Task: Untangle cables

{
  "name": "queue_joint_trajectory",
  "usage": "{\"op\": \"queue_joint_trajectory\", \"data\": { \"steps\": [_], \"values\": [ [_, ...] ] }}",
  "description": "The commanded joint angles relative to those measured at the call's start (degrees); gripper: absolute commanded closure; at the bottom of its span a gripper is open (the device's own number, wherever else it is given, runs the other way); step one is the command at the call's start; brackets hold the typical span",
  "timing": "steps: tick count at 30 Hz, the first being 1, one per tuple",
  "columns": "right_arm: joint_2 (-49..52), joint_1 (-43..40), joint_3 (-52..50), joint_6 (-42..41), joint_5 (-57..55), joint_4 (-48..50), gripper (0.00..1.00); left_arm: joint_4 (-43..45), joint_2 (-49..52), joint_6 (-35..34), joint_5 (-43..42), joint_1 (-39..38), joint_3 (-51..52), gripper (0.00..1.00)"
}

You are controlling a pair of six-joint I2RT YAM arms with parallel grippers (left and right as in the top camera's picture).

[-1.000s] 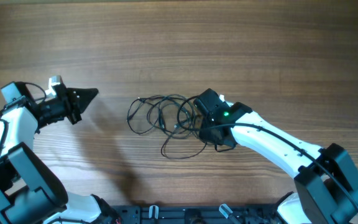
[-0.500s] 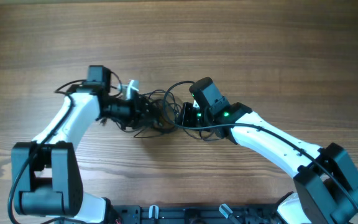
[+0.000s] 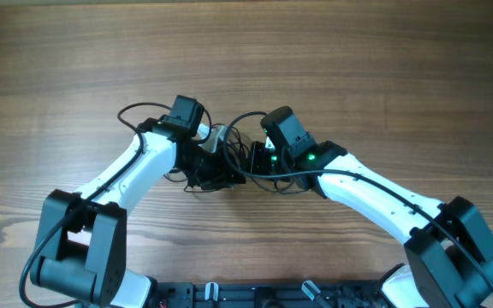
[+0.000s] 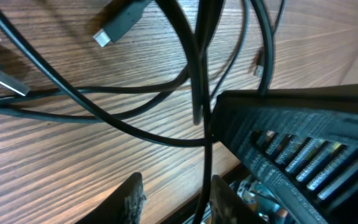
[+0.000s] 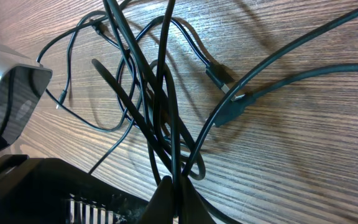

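The cables (image 3: 229, 135) are a tangle of thin black cords at the table's middle, between my two grippers. My right gripper (image 3: 251, 162) is shut on several strands; in the right wrist view the cords (image 5: 160, 93) rise from the pinched fingertips (image 5: 176, 193), with plug ends (image 5: 229, 109) lying on the wood. My left gripper (image 3: 219, 174) is at the tangle's left side, close to the right gripper. In the left wrist view its fingers (image 4: 176, 199) are open, with one cord (image 4: 204, 155) running down between them near the right finger. Silvery-tipped plugs (image 4: 114, 30) lie beyond.
The wooden table (image 3: 383, 77) carries only the tangle. The right arm's black body (image 4: 303, 143) fills the right of the left wrist view, very close. The left arm's grey housing (image 5: 11, 93) shows at the left of the right wrist view.
My left arm has swung from the far left in to the tangle, stopping next to the right gripper. The right gripper shifted slightly up and left early on, then held still.
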State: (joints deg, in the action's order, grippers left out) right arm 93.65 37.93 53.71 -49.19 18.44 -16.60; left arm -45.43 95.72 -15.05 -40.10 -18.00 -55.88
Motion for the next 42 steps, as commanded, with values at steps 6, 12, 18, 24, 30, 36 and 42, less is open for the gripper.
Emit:
{"op": "queue_joint_trajectory", "data": {
  "steps": [6,12,18,24,30,36,42],
  "values": [
    [0.7,-0.1,0.2,-0.3,0.4,-1.2,0.96,-0.1,-0.4,1.2,2.3,0.7,-0.3,0.96],
    [0.7,-3.6,0.2,-0.5,-12.1,-14.9,0.96,-2.9,-5.1,1.5,2.2,15.8,-0.4,0.96],
    [0.7,-9.1,0.2,1.5,-15.9,-22.9,0.96,-2.6,-12.0,2.8,-8.7,39.4,-0.4,0.96],
    [0.7,-9.4,0.2,1.7,-15.6,-23.2,0.96,-1.6,-12.3,-0.9,-19.5,60.0,-0.4,0.94],
    [0.7,-9.4,0.2,1.7,-14.7,-23.1,0.96,-4.2,-12.3,-0.3,-19.1,61.4,-0.4,0.61],
    [0.7,-9.4,0.2,2.7,-13.6,-22.1,0.96,-4.2,-12.3,-0.2,-15.7,51.9,-0.4,0.6],
    [0.6,-9.4,0.3,10.4,-8.4,-17.1,0.96,-3.8,-12.3,-0.2,0.0,37.4,-0.4,0.51]
  ]
}}
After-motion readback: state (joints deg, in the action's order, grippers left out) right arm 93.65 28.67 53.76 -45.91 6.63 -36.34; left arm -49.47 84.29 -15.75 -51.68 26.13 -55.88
